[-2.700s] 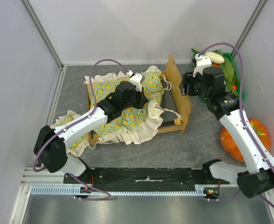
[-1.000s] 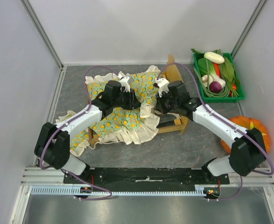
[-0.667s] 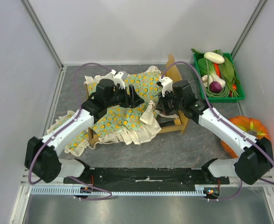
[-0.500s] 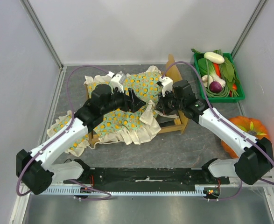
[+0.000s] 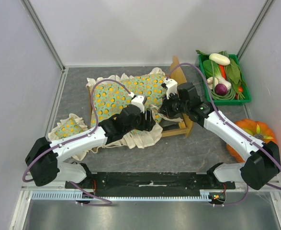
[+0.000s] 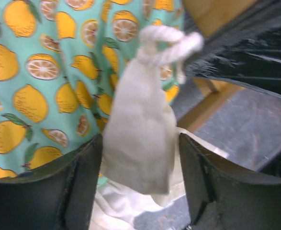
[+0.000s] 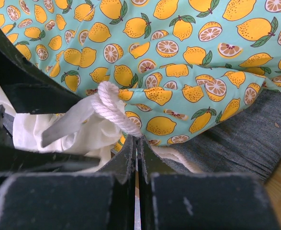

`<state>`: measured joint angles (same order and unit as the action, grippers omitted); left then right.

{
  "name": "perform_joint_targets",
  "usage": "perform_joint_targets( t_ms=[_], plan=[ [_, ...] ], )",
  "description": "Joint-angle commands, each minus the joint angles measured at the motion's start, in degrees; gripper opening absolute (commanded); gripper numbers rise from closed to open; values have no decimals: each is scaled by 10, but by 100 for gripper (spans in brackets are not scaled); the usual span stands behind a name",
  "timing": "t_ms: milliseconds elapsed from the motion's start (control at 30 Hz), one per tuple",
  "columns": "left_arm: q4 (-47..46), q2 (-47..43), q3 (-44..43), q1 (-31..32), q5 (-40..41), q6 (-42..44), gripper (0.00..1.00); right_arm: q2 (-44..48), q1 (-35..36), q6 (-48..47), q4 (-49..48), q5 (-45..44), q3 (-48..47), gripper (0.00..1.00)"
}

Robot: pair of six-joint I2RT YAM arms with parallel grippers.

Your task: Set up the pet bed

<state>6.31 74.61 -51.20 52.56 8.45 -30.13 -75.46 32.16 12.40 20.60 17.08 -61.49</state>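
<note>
The pet bed (image 5: pixel 177 72) stands mid-table, its arched headboard at the right end, and a wooden rail (image 6: pixel 209 103) shows in the left wrist view. A green lemon-print frilled cushion (image 5: pixel 126 93) lies spread over it. My right gripper (image 5: pixel 163 111) is at the cushion's right front corner, shut (image 7: pixel 138 143) on its white rope tie (image 7: pixel 115 111). The grey base (image 7: pixel 245 139) shows beside it. My left gripper (image 5: pixel 149 120) is just left of it, open (image 6: pixel 140 184), with the cream fabric flap (image 6: pixel 142 139) hanging loose between its fingers (image 6: pixel 78 187).
A small matching pillow (image 5: pixel 68 127) lies at the bed's left front. A green crate of vegetables (image 5: pixel 224 76) stands at the back right and an orange pumpkin (image 5: pixel 252 136) at the right edge. White walls enclose the table on three sides.
My left arm has left the top of the cushion and moved toward the front, beside the right gripper, jaws wider. The cushion now lies flatter. The right gripper has moved down and left, and shut.
</note>
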Motion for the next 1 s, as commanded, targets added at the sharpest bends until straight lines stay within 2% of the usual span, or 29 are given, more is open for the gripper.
perform_joint_targets(
  t_ms=[0,33,67,133,167,233,267,400,600,700,733,767,800,833,933,967],
  plan=[
    [-46,14,-6,-2,92,-22,64,21,3,-2,-7,-3,3,0],
    [-46,19,-10,-2,95,-22,58,22,3,-3,-5,-3,4,0],
    [-42,25,-14,-2,102,-23,47,22,3,-4,-4,-3,4,0],
    [-43,33,-20,-2,102,-20,46,24,4,-4,-1,-6,5,0],
    [-47,34,-19,-2,98,-20,29,26,3,-5,0,-7,4,0],
    [-55,39,-18,-3,91,-13,14,29,3,-4,1,-7,5,0],
    [-56,41,-19,-4,87,-12,2,32,4,-5,3,-7,4,0],
    [-48,41,-21,-15,85,-10,2,49,3,-21,37,-15,-12,0],
    [-44,22,-20,-58,47,1,2,65,4,-91,226,6,-96,9],
    [-45,25,-29,-68,25,11,2,66,9,-120,282,83,-109,12],
    [-44,27,-33,-71,18,13,2,67,10,-120,290,154,-108,12],
    [-41,30,-36,-72,12,14,2,72,11,-120,291,188,-101,14],
    [-43,32,-40,-73,10,15,2,74,20,-120,287,224,-86,18],
    [-43,32,-42,-74,7,17,2,80,25,-115,277,275,-72,33],
    [-44,32,-43,-80,-1,19,2,104,35,-97,253,302,-28,45],
    [-44,32,-43,-82,-8,19,2,113,35,-100,255,279,-24,45]
  ],
)
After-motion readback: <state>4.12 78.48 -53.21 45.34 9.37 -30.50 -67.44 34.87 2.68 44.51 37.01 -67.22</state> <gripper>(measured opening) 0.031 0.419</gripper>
